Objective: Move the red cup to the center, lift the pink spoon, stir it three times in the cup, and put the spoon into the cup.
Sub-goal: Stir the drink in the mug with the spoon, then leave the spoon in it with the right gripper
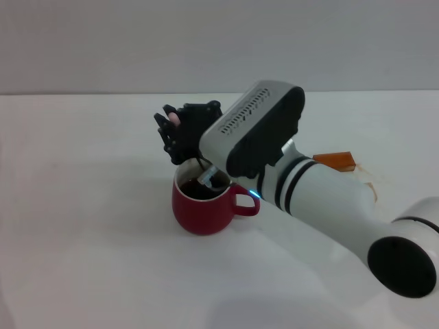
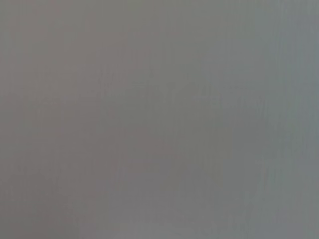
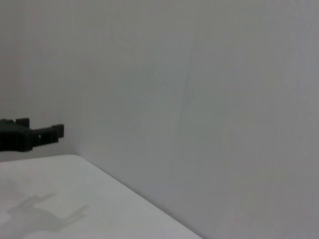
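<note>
The red cup (image 1: 204, 209) stands on the white tabletop near the middle, handle toward the right, with dark liquid inside. My right gripper (image 1: 177, 131) hangs just above and behind the cup's rim, shut on the pink spoon. The spoon's pale pink handle end (image 1: 175, 118) pokes out between the black fingers. The right wrist view shows a black finger part (image 3: 30, 134) against the wall. The left gripper is out of view, and the left wrist view is plain grey.
An orange-brown block (image 1: 336, 161) lies on the table to the right, behind my right forearm (image 1: 322, 199). A bit of a light wooden block (image 1: 371, 188) peeks out beside it. White tabletop stretches to the left of and in front of the cup.
</note>
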Robot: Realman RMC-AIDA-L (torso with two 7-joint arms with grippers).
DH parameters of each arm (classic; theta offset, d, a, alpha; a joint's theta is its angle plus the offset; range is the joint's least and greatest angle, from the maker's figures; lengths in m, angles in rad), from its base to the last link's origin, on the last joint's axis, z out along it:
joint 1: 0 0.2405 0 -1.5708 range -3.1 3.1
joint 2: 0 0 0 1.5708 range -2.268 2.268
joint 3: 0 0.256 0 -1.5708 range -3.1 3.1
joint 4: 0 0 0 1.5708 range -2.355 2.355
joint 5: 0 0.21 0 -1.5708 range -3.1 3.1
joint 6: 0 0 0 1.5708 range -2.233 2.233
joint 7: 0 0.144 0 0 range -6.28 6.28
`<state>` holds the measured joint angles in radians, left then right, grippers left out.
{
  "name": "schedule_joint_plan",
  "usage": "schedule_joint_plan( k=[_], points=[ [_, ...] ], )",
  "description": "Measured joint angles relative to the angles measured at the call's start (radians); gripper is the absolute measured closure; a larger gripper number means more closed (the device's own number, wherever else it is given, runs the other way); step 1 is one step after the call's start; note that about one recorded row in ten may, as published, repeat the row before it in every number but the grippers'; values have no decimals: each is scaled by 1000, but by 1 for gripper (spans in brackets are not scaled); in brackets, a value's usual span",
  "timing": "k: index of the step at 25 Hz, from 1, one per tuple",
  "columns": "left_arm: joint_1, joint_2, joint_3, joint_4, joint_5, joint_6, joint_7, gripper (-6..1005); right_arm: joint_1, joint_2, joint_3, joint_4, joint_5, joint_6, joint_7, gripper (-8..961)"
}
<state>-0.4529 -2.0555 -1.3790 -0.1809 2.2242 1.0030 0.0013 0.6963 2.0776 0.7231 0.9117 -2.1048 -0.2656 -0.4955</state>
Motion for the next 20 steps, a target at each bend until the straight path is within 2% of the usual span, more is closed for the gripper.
schedule_joint_plan(
  k=[10,16,20],
  points=[
    [1,0,0,0,0,0,0,197,-85,-5,-11,45,-13,4,-2,822],
    [3,1,0,2,0,0,0,197,-172,-6,-28,132,-64,18,-2,822],
    [4,1,0,9,0,0,0,197,-175,-1,-49,144,-80,16,3,823]
  ],
)
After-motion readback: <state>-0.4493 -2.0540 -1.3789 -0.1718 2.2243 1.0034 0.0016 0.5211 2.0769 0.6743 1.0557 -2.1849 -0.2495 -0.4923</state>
